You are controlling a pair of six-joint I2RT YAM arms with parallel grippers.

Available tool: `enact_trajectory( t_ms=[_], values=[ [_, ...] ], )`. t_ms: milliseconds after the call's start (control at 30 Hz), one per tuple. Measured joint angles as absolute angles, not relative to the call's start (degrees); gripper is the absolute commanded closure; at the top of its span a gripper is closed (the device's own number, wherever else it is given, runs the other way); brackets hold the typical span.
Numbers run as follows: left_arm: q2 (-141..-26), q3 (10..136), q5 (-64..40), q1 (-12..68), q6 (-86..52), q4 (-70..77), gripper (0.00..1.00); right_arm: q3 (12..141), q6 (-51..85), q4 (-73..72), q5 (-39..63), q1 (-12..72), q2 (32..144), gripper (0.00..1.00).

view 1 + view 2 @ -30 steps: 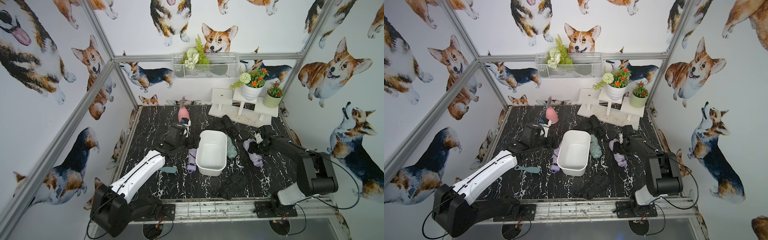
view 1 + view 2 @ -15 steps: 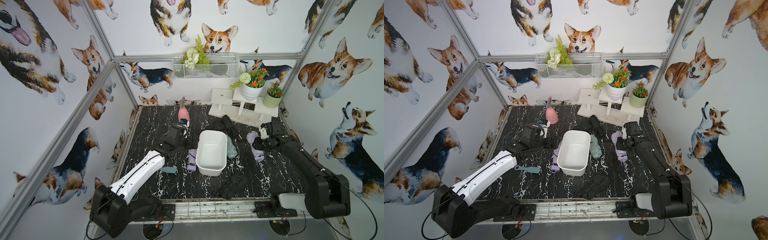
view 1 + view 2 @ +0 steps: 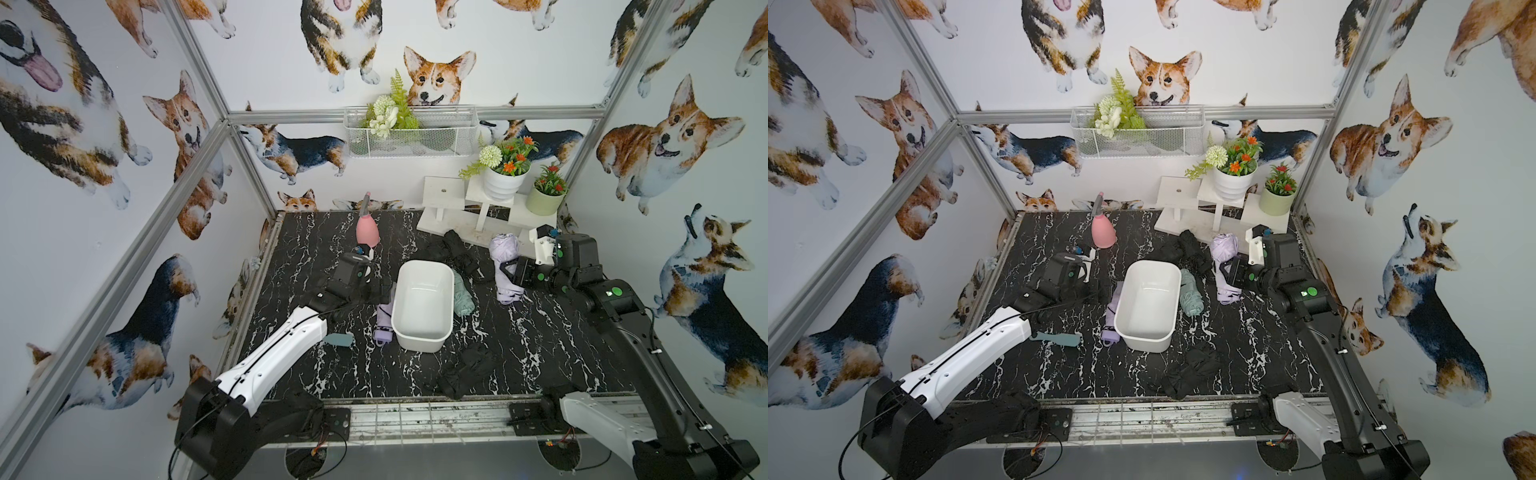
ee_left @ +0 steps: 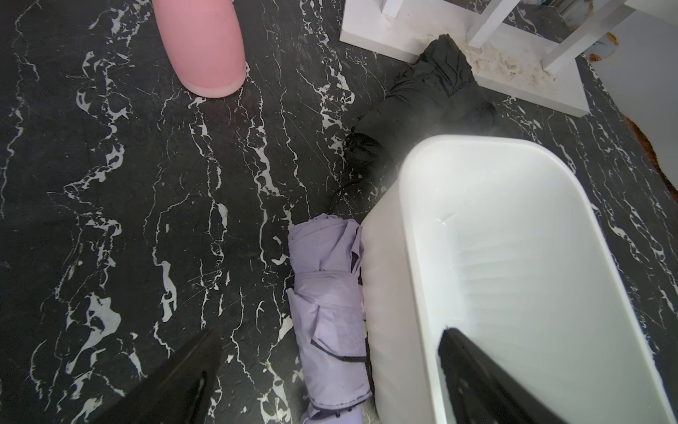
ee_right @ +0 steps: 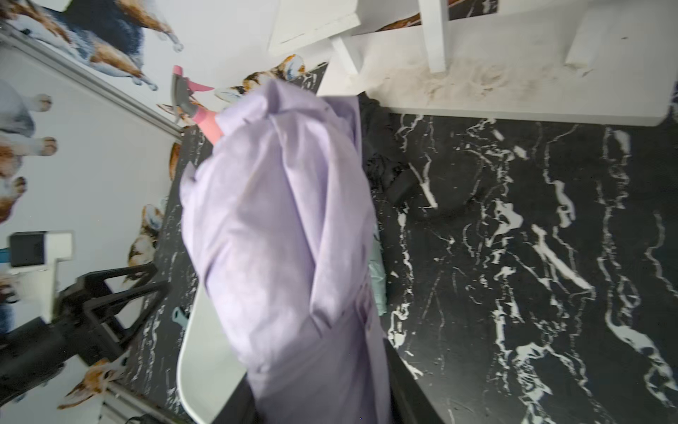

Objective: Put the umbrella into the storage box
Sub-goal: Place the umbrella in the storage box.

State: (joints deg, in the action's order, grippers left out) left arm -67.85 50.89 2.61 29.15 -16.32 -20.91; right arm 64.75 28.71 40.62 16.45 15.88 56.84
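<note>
Lilac umbrella [image 3: 503,253] has just lifted off the table [image 3: 332,374], clamped in the right claw [image 3: 509,272] beside the storage box [image 3: 419,343], ready to carry in. The left claw [image 3: 384,291] is spread apart.

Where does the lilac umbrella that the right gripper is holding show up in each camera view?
In a top view: the lilac umbrella is right of the storage box, between the right gripper fingers.
In a top view: the same spot, right of the box.
Left wrist: not in it; the second umbrella there lies beside the box.
Right wrist: fills the middle.
Shared landmark: the pink spray bottle, visible in all four views.
</note>
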Motion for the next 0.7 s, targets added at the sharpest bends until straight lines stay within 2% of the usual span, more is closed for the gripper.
enact_trajectory(
  t_ms=[267,700],
  values=[
    [-66.6,49.6,1.6,28.5,-17.3,-19.3,0.02,69.0,38.4,30.2,11.6,32.6,65.7,0.73],
    [-65.2,49.0,-2.0,28.5,-19.5,-17.3,0.02,64.0,52.5,14.7,1.1,43.2,78.9,0.75]
  ],
)
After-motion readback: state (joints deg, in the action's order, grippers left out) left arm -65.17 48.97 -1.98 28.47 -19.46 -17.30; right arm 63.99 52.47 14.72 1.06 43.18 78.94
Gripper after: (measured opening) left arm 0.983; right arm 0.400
